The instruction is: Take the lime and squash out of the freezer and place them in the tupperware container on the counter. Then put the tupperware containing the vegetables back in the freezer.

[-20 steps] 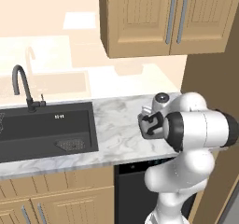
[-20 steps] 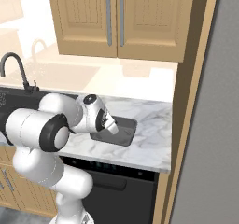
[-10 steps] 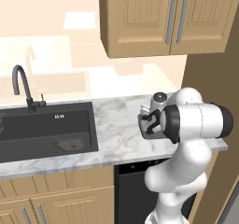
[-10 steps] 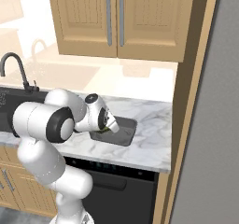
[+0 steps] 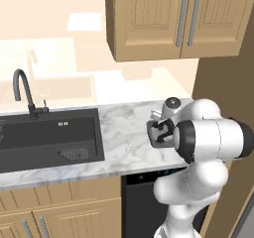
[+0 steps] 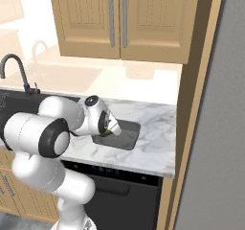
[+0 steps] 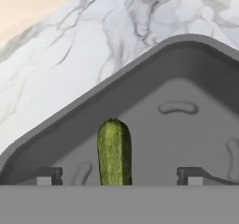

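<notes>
My gripper (image 7: 120,176) hangs low over the tupperware container (image 7: 186,59), a dark grey tray on the marble counter (image 7: 70,55). Its fingertips (image 7: 44,176) stand wide apart, so it is open. The squash (image 7: 113,150), a light green elongated piece, sits between them over the tray floor and touches neither finger. In the right base view the gripper (image 6: 112,130) points down into the tupperware container's (image 6: 125,137) left end, with the squash (image 6: 108,133) green at its tip. The freezer (image 6: 215,152) is the grey wall at the right. The lime is out of view.
A black sink (image 5: 44,138) with a dark faucet (image 5: 22,90) lies left of the arm. A black dishwasher (image 6: 119,186) sits under the counter (image 6: 153,147). Upper cabinets (image 6: 119,18) hang above, and a tall wooden panel (image 6: 191,104) separates counter and freezer.
The arm's elbow has swung and the hand has risen slightly over the tray. The tray has not moved.
</notes>
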